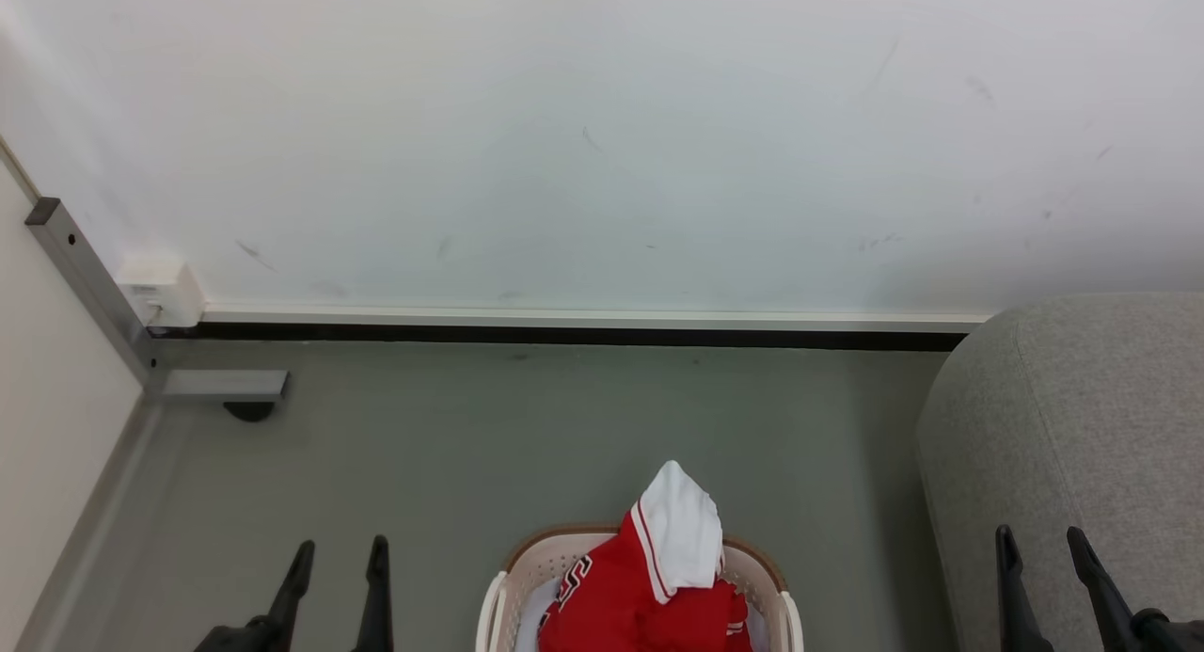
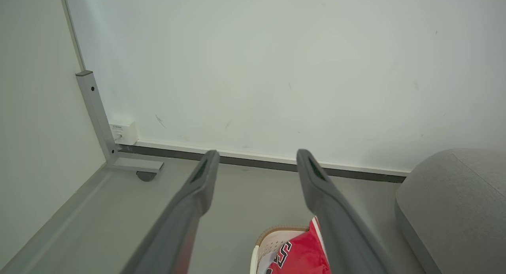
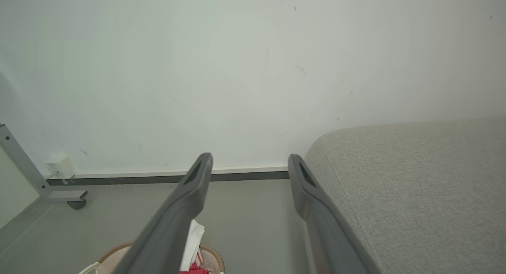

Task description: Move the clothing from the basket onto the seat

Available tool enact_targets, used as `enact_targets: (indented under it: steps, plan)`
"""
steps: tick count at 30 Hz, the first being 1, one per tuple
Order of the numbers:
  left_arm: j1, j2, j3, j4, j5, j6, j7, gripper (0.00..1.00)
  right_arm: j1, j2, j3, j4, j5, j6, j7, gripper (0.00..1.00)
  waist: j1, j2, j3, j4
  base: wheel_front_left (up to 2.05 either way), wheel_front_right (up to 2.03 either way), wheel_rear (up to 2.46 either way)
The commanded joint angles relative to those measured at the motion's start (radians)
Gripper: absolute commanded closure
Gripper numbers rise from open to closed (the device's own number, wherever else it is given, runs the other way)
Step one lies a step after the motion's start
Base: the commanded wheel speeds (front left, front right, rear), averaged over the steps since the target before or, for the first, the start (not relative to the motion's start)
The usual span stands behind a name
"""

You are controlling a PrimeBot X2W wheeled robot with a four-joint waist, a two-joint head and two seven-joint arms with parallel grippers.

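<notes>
Poised with left hand [image 1: 342, 542] and right hand [image 1: 1039, 532] both spread empty, clothing [image 1: 649, 586] heaped in basket [image 1: 531, 558] between them, seat [image 1: 1063, 426] by the right, probably risking a shallow pinch, a snag and a dragged basket.

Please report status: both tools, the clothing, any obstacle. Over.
Left tool open, empty. Right tool open, empty. Clothing piled in basket, none seen on seat. No obstacle seen between basket and seat.

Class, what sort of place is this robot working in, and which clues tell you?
Probably an indoor room, perhaps a home-style test space: scuffed white wall, large grey fabric-upholstered seat, and an oval cream plastic laundry basket holding bright red clothing.
</notes>
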Motion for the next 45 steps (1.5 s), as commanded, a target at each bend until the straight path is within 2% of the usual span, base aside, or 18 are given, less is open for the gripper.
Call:
enact_targets:
  steps: [1, 8, 26, 31, 39, 45]
  plan:
    - [0.01, 0.008, 0.0, -0.002, 0.019, 0.003, -0.005, 0.0, 0.012, -0.008, -0.001, 0.003, -0.016, -0.002, -0.005, 0.0, 0.0, 0.0, 0.0, 0.001, 0.0, 0.0, 0.0]
    - [0.016, 0.009, -0.006, -0.007, 0.079, 0.005, -0.02, 0.0, 0.017, -0.009, -0.002, 0.003, -0.065, -0.002, -0.02, 0.0, 0.0, 0.0, -0.002, 0.005, 0.0, 0.0, 0.0]
    - [0.014, 0.008, -0.005, 0.007, 0.061, -0.003, -0.018, 0.0, 0.01, -0.008, -0.011, 0.011, -0.056, -0.002, -0.019, 0.0, 0.0, 0.0, 0.006, -0.003, 0.0, 0.0, 0.0]
    - [0.003, 0.008, -0.009, 0.012, 0.076, -0.012, -0.018, 0.0, -0.014, -0.008, 0.002, 0.001, -0.056, -0.002, -0.019, 0.0, 0.0, 0.0, 0.029, -0.026, 0.0, 0.0, 0.0]
    - [-0.132, 0.008, -0.056, 0.073, 0.109, -0.047, -0.018, 0.0, -0.105, -0.008, 0.026, -0.06, -0.056, -0.002, -0.017, 0.0, 0.0, 0.0, 0.188, -0.094, 0.0, 0.0, 0.0]
    - [-0.272, 0.031, -0.122, 0.155, 0.123, -0.064, -0.018, 0.0, -0.193, -0.007, 0.05, -0.106, -0.044, -0.002, -0.017, 0.0, 0.0, 0.0, 0.34, -0.164, 0.0, 0.0, 0.0]
